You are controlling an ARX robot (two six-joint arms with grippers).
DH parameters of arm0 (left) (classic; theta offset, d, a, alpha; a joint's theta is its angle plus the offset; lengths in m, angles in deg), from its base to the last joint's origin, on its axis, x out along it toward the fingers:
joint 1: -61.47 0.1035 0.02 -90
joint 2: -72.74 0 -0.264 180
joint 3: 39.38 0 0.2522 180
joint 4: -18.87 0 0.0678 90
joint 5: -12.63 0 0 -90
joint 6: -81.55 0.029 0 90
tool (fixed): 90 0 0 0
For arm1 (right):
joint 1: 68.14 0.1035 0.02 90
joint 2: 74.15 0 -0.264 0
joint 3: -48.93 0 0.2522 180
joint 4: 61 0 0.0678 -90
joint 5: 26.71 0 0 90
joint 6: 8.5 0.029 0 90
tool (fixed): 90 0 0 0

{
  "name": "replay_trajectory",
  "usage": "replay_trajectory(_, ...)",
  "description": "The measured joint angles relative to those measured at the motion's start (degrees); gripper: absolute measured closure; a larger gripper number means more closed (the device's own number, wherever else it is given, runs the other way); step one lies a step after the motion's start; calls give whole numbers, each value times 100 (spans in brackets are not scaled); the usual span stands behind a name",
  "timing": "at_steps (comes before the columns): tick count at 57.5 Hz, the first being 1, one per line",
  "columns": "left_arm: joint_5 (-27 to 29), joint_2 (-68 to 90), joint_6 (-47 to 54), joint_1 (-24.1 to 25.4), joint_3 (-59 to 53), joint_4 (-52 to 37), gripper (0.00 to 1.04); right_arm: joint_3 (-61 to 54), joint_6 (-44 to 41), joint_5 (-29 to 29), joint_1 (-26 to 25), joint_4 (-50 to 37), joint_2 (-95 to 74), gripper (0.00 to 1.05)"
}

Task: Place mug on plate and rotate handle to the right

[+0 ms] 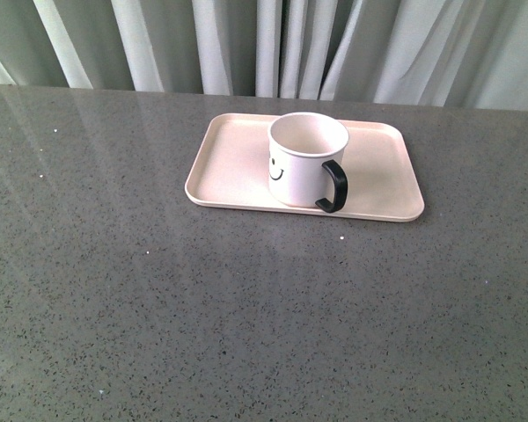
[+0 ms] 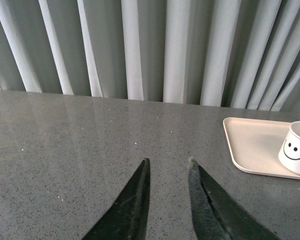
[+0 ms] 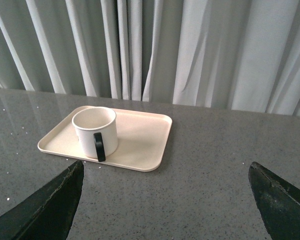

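The mug [image 1: 306, 158] stood on the plate [image 1: 229, 167], well ahead of the right gripper [image 3: 165, 164], jaws spread wide; the left gripper [image 2: 168, 161] was slightly parted, empty. The handle [image 1: 333, 186] seemed angled (not squarely right); a careless nudge could skid the mug off.

A grey speckled table [image 1: 158, 308] with a soft sheen runs back to pale pleated curtains [image 1: 273, 44] across the rear.
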Motion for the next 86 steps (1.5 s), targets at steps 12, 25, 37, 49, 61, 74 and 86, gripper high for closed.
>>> replay_trajectory(12, 0, -2, 0, 0, 0, 0, 29, 0, 0, 0, 0, 0, 0, 9)
replay_trajectory(25, -7, -4, 2, 2, 0, 0, 9, 1097, -201, -2959, -973, 1825, -2048, 9)
replay_trajectory(37, 2, -4, 0, 0, 0, 0, 9, 2629, 116, -3303, -804, 415, -4859, 9)
replay_trajectory(49, -2, -4, 0, 0, 0, 0, 9, 4450, 730, -2662, -114, -173, -7755, 9)
replay_trajectory(61, 0, -4, 2, 0, 0, 0, 9, 6505, 927, -1720, 328, 243, -10222, 9)
replay_trajectory(74, 0, -4, 0, 0, 0, 0, 9, 7591, 1049, -1290, 444, 756, -11283, 9)
replay_trajectory(86, 0, -4, 2, 0, 0, 0, 9, 8319, 1156, -1082, 636, 1152, -11825, 9)
